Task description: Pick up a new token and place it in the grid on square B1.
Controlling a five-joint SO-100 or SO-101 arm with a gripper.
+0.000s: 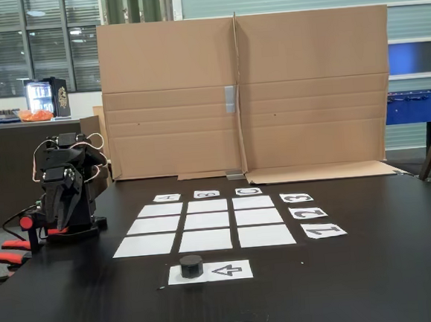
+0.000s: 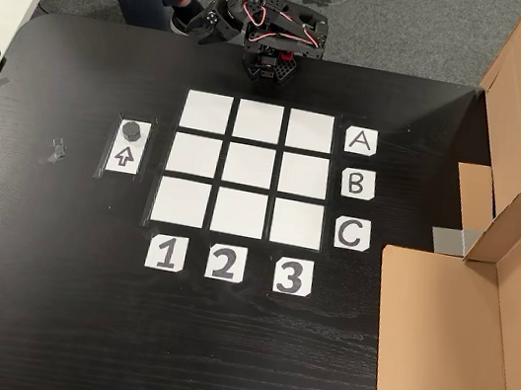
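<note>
Fingers are in view on the folded arm, but I can't tell if the gripper (image 2: 208, 31) is spread or closed. Nothing's picked up yet: the token (image 2: 131, 129) sits on the arrow sheet (image 2: 125, 156), just beside the grid (image 2: 250, 168). Next it'll need to reach over, grab it, then drop it on square B1 (image 2: 195, 156).

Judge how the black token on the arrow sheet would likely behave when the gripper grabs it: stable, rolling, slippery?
The token is squat and sits flat on the arrow sheet, so it probably won't tip or roll. Its faceted, nut-like sides should give the fingers decent purchase. It looks rigid and likely light; the loose-looking paper beneath might shift if the token is dragged.
</note>
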